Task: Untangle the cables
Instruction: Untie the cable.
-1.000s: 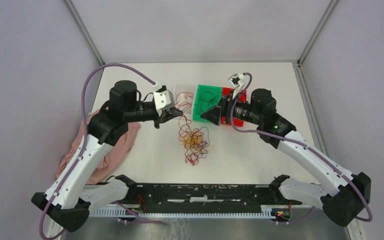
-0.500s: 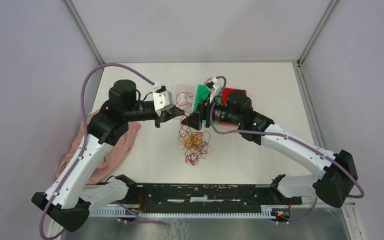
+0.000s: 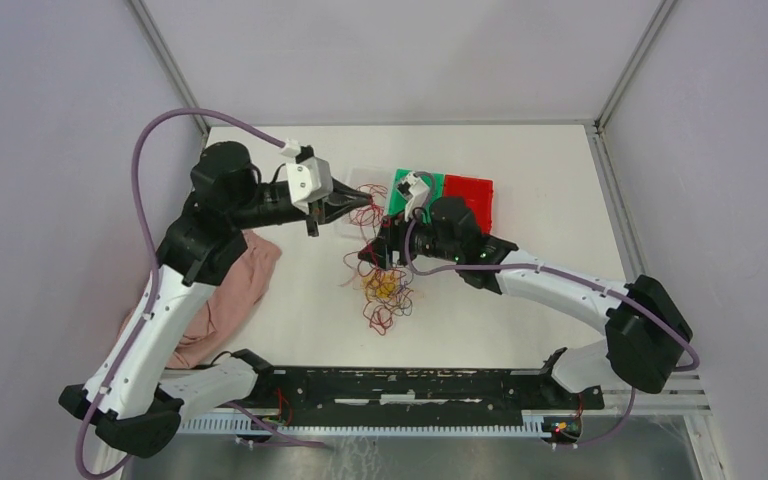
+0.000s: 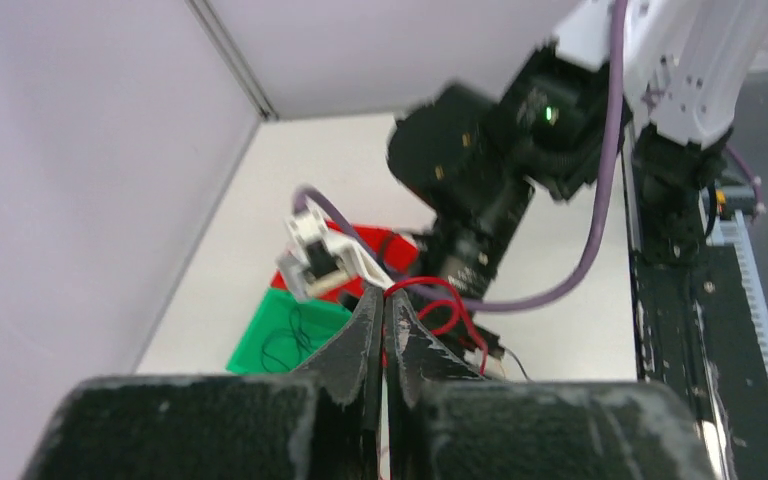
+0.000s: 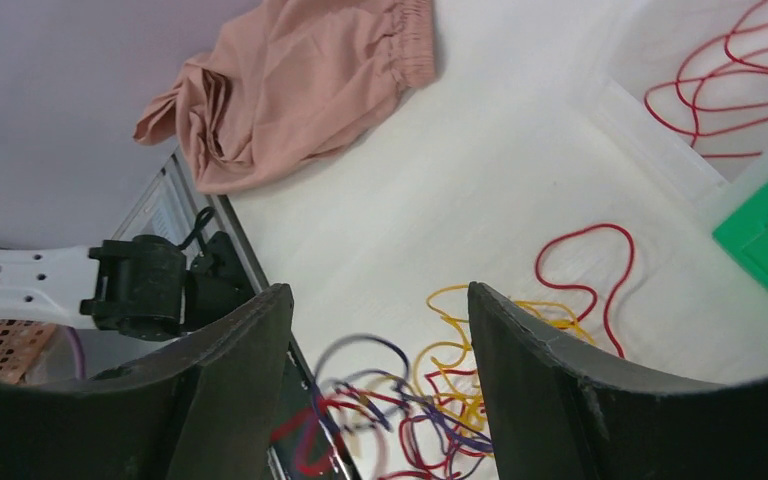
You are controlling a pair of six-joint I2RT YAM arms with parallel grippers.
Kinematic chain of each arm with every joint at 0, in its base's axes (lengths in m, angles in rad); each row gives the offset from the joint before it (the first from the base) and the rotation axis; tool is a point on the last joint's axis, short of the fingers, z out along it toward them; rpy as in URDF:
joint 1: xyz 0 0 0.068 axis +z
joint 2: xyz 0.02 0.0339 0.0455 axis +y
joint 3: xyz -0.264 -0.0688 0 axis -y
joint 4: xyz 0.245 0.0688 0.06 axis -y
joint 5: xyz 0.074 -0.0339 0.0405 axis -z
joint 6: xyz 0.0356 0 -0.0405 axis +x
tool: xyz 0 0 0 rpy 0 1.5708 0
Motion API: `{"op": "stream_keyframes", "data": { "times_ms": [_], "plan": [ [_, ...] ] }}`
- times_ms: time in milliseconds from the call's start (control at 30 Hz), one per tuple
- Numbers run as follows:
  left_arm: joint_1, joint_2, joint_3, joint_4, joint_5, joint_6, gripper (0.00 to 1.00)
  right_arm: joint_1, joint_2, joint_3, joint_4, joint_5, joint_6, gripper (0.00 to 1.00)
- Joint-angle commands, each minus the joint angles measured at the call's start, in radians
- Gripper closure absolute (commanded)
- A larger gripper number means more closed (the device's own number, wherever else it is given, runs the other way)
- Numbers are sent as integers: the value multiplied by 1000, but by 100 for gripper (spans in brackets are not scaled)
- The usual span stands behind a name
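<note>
The tangle of cables, thin red, yellow and dark strands, lies mid-table; it also shows in the right wrist view. My left gripper is shut on a red cable and holds it above the table behind the tangle; in the left wrist view the jaws are pressed together with the red loop coming out at the tips. My right gripper is open and empty, well above the tangle's far edge. In the right wrist view the strands lie between its fingers, and a red loop lies beside it.
A clear tray with red cables, a green tray with dark strands and a red tray stand side by side behind the tangle. A pink cloth lies at the left. A black rail runs along the near edge.
My right arm swung left from over the trays to the tangle. My left gripper moved up with the red cable, pulling strands of the tangle after it.
</note>
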Motion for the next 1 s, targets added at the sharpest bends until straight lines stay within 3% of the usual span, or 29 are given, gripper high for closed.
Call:
{"op": "stream_keyframes", "data": {
  "times_ms": [0,567,967],
  "plan": [
    [-4,3,98,162,22,-135,97,3,5,-66,91,58,-9,29],
    [-4,70,319,336,-149,-238,97,4,2,-273,172,187,-22,32],
    [-5,207,669,412,-245,-235,97,4,-28,-360,188,203,-31,35]
  ]
}}
